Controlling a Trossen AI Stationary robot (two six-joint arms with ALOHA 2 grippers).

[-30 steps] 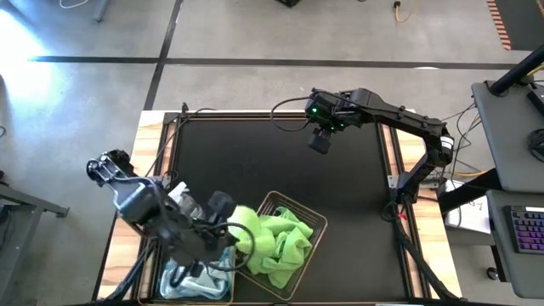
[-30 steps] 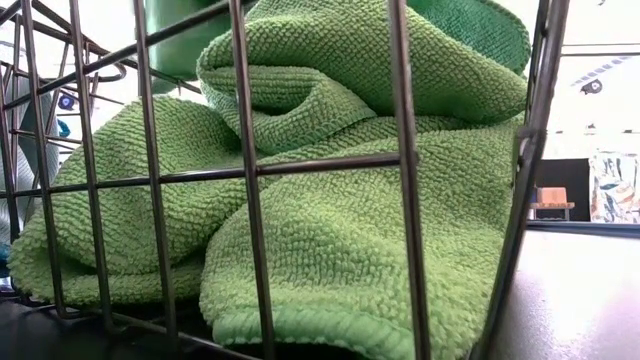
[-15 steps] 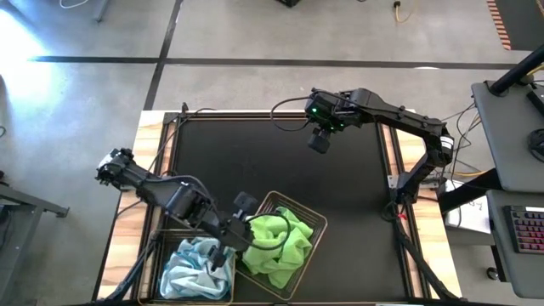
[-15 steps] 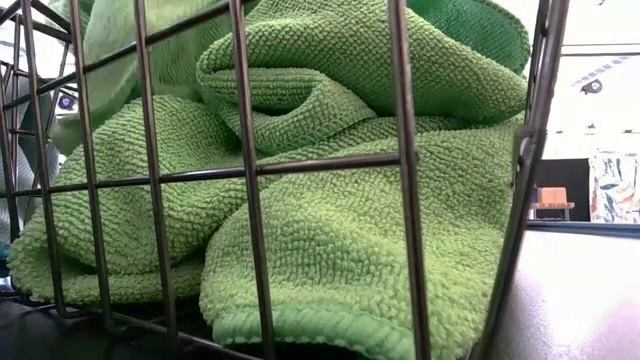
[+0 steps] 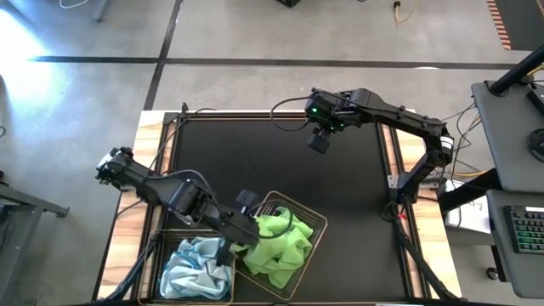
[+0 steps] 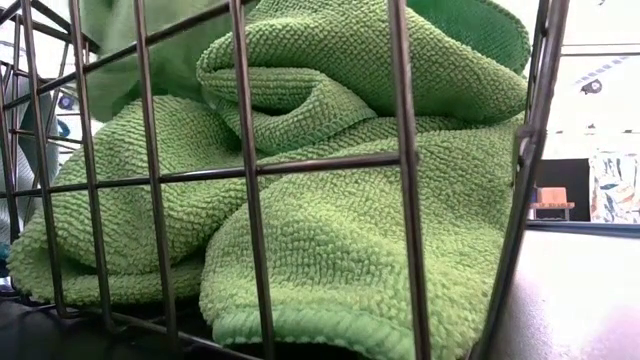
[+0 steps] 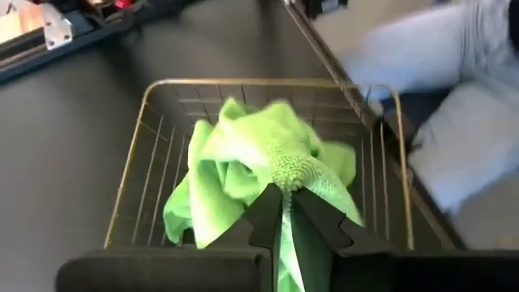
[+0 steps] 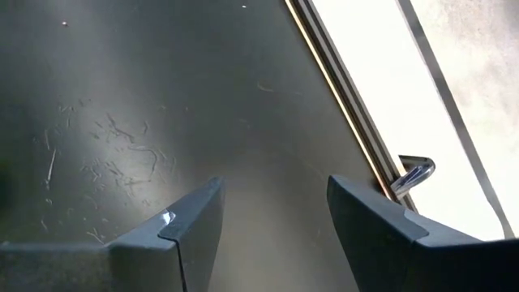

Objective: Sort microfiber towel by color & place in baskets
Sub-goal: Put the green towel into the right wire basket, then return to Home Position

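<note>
A lime green microfiber towel [image 7: 268, 162] lies bunched over the green pile [image 5: 276, 245] in the right basket [image 5: 316, 223], with my left gripper [image 5: 246, 228] shut on it at the basket's left rim. In the low view the green towels [image 6: 330, 200] fill the space behind the wire mesh. The left basket [image 5: 170, 289] holds pale blue towels [image 5: 197, 268]. My right gripper [image 5: 319, 143] hangs open over the far part of the mat, nothing between its fingers [image 8: 195, 223]. My left gripper pinches a bunched ridge of the lime green towel [image 7: 285, 177] between its two fingers. It comes slanting down from the table's left. Most of the towel rests on the green pile inside the basket, and a strip of it runs back between the fingers.
The black mat [image 5: 255, 161] covers the table, and its far and middle parts are bare. The two baskets stand side by side at the near edge. A metal hook [image 8: 409, 174] sticks up at the mat's edge near my right gripper.
My left gripper has swung toward the table's right and gone down, from beside the blue basket to the green basket's left rim, still shut on the green towel. The towel, which hung spread below the gripper, now lies on the pile in the basket.
</note>
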